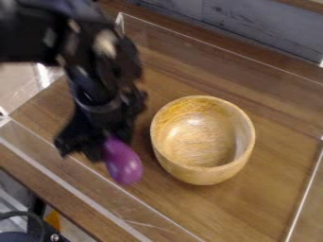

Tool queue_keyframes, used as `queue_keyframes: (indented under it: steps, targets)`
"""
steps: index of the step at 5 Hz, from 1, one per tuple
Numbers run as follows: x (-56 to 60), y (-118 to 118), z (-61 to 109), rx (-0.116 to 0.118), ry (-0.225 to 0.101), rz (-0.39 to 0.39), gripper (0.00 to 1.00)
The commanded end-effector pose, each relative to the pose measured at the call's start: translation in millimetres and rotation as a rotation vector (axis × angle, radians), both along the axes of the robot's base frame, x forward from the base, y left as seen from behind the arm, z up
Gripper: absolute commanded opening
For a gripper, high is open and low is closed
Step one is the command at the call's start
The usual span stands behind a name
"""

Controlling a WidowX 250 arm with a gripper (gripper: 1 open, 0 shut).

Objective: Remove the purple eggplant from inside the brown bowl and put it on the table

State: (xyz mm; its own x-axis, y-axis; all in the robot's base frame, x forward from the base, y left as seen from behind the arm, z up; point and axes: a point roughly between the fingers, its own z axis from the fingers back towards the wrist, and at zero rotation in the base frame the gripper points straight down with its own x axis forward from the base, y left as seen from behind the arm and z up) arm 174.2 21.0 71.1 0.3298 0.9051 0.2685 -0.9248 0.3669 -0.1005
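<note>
The purple eggplant (124, 163) hangs from my gripper (111, 145), its bulbous end down, just above or on the table (252, 203) to the left of the brown bowl (203, 138). My black gripper is shut on the eggplant's stem end; the arm above it is blurred. The bowl stands upright and shows nothing inside. The eggplant is close to the bowl's left wall, but a small gap shows between them.
Clear plastic walls (76, 194) run along the table's front and left edges, close beside the eggplant. More wall lines the back (214, 43) and right side. Bare wood lies to the right of and behind the bowl.
</note>
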Motion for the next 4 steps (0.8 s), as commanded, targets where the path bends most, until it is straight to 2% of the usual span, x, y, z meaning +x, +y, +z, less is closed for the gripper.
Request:
queue_keyframes:
  steps: [1,2,4]
  targets:
    - [2.8,8.8,3.7,0.005,-0.013,0.042,0.0]
    - [3.6,14.1,5.0,0.013,-0.009,0.079,1.0]
    - [8.7,11.1,-4.7,0.022,-0.014,0.132,1.0]
